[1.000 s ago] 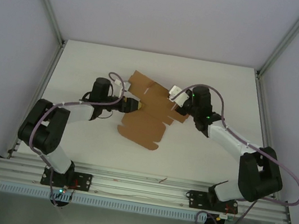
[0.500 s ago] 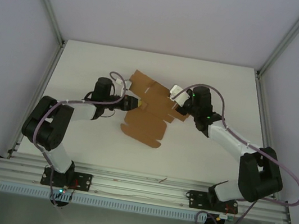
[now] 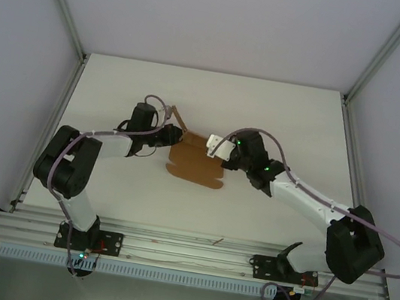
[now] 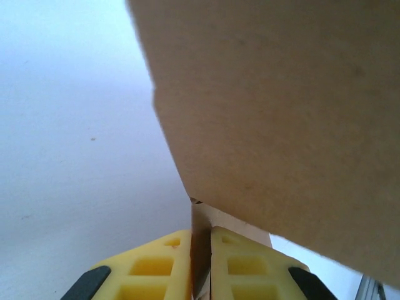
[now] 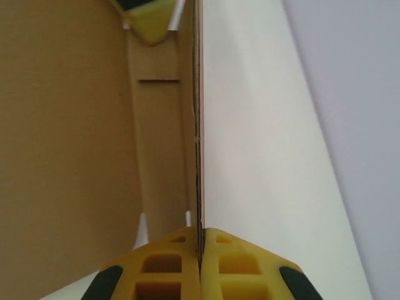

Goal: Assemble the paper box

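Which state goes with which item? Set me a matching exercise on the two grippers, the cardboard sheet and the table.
Items:
1. left gripper
2. right gripper
3. cardboard sheet
4. table

States:
A. pinches the sheet's edge, on the right in the top view
B. white, lying under everything
C. pinches the sheet's edge, on the left in the top view
D. brown, held between both grippers

Pairs: 1-C, 2-A, 3-D, 4-B
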Available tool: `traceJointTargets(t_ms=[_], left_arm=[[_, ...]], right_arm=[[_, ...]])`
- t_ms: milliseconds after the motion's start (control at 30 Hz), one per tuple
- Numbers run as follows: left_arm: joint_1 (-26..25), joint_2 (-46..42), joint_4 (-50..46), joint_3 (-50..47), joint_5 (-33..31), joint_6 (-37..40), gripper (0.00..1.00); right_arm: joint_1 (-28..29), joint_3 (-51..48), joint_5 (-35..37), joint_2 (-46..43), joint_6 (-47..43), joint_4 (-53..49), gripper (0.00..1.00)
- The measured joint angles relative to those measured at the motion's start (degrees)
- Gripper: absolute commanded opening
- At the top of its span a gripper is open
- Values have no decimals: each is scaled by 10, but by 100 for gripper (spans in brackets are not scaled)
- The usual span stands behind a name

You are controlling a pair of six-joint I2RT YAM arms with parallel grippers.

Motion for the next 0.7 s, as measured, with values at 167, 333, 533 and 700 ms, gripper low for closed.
traceJointTargets(t_ms=[167, 333, 533, 700], left_arm=[[-7, 36, -6, 3, 4, -27, 15], [-10, 43, -15, 3, 7, -39, 23], [-17, 28, -43, -10, 1, -35, 27], [-12, -2, -79, -24, -7, -22, 33]], right_arm=[[48, -19, 87, 16, -11, -2, 0], [55, -26, 156, 40, -30, 57, 0], [55, -21, 203, 71, -61, 94, 0], [48, -18, 222, 84, -80, 96, 0]])
